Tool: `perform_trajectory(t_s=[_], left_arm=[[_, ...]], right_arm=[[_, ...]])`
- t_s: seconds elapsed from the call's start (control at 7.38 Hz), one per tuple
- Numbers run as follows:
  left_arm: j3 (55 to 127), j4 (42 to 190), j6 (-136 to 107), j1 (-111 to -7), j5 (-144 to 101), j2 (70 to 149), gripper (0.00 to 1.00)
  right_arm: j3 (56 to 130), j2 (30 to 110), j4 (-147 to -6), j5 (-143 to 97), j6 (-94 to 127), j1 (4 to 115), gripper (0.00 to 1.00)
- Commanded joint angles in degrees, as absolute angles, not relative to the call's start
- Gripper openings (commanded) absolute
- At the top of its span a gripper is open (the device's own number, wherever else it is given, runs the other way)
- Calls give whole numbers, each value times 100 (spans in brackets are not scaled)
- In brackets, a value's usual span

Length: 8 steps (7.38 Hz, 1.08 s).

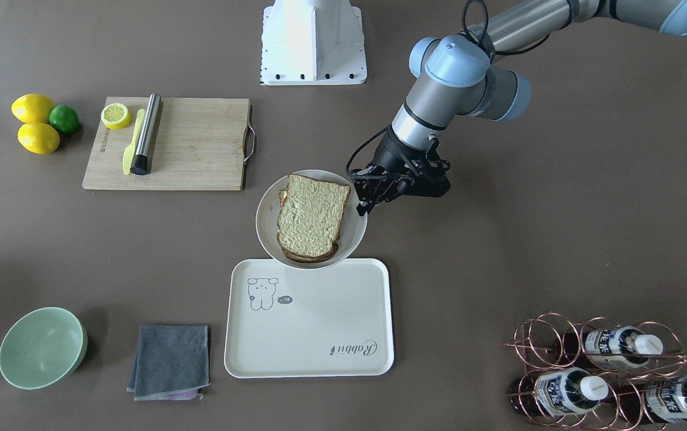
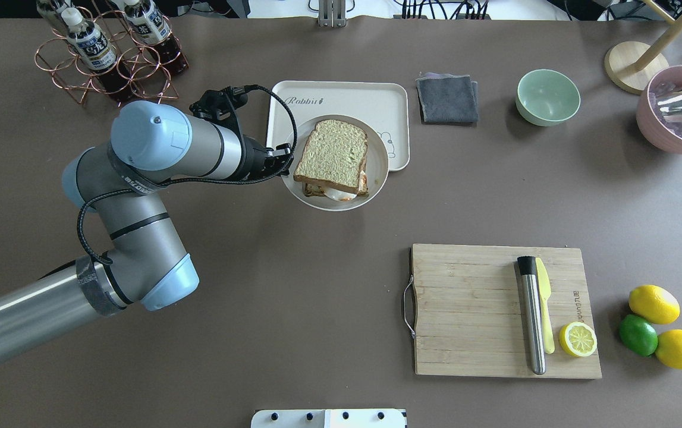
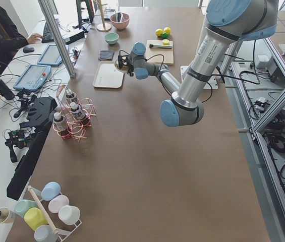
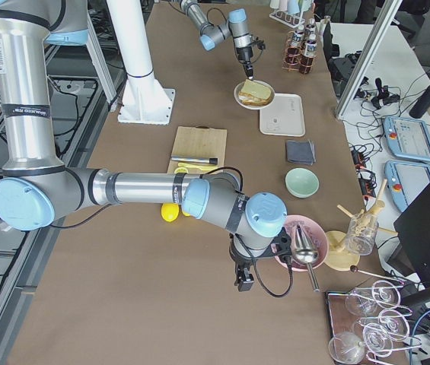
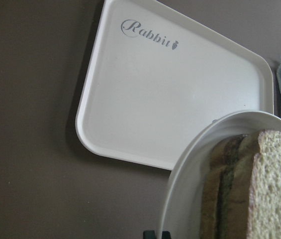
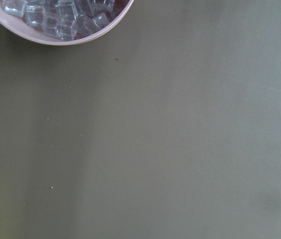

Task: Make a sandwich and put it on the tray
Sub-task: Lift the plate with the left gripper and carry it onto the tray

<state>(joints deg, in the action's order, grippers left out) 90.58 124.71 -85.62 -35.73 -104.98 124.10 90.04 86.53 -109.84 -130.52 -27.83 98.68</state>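
The sandwich, two tan bread slices with a white egg edge between them, lies on a round white plate. My left gripper is shut on the plate's rim and holds it raised, overlapping the near edge of the cream tray. The left wrist view shows the plate above the tray with its "Rabbit" script. My right gripper shows only in the exterior right view, low beside a pink bowl; I cannot tell if it is open or shut.
A wooden cutting board holds a lemon half, a yellow knife and a steel cylinder. Lemons and a lime lie beside it. A green bowl, a grey cloth and a copper bottle rack flank the tray.
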Motion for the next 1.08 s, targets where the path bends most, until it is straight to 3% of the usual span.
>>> perform_trajectory(t_s=[0.0, 0.41, 0.95], left_arm=[[8623, 12472, -9479, -3735, -10451, 12769, 0], [7772, 12586, -10307, -3718, -9898, 13305, 0], [7462, 12586, -10441, -3718, -9729, 13447, 0]], right_arm=[[8974, 8807, -10679, -13060, -2777, 9958, 100], [8974, 8772, -10652, -13061, -2742, 10011, 100], [8930, 8728, -10328, -13060, -2602, 10002, 100]])
